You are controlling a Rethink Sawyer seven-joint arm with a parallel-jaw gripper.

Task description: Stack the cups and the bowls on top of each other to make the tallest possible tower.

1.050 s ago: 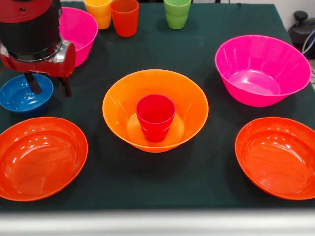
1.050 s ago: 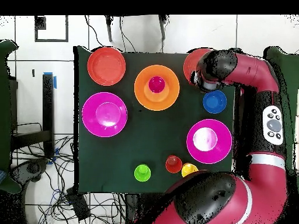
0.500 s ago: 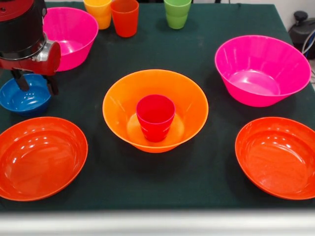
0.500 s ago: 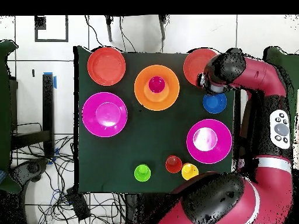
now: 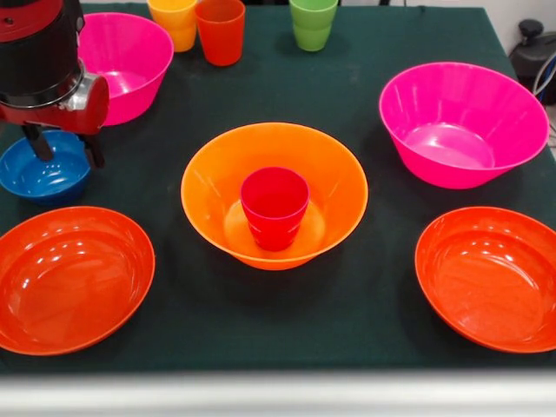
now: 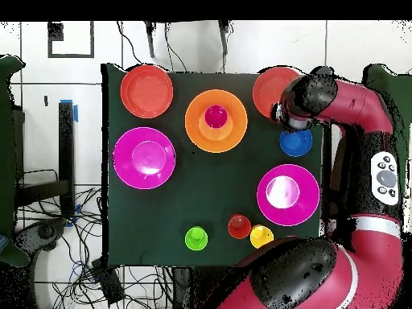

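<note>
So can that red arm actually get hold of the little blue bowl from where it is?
Probably yes: the gripper hangs open right over the blue bowl, its fingers high above the bowl's near side, with nothing between them.

bench [image 6: 153,233] covered in dark green cloth; pale front edge visible in front view; floor [image 6: 48,105] of light tiles with dark joints; tangled black cables [image 6: 72,241] on floor beside bench; blue tape mark [image 6: 75,111] on tile.

Bright, even light from above; white glare on glossy bowls [image 5: 465,122]; soft shadows on dark tablecloth [image 5: 365,304]; sharp focus throughout.
</note>
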